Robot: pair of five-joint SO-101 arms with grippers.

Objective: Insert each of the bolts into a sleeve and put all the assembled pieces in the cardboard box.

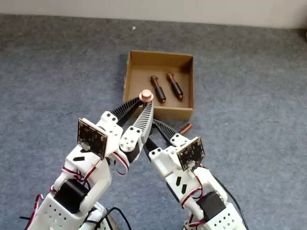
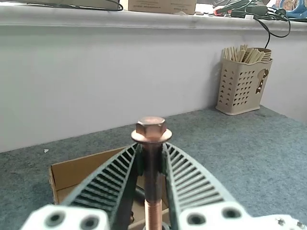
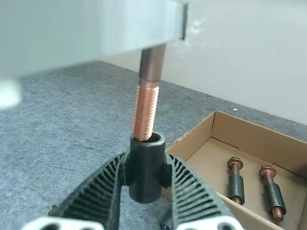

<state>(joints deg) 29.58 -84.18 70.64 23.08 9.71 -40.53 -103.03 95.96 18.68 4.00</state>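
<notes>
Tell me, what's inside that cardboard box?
Two sleeved bolts lie side by side on the box floor. The held bolt's head covers a bit of the floor, so that spot is hidden.

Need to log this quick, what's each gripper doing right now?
Left gripper: closed, holding a bolt.
Right gripper: closed, holding a sleeve.

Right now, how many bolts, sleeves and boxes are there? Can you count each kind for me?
Copper-coloured metal bolts: 5 (two in the box, one in the left hand, two on the grey carpet)
Black tube-shaped sleeves: 3 (two in the box, one in the right hand)
Brown cardboard box: 1
Total: 9
</notes>
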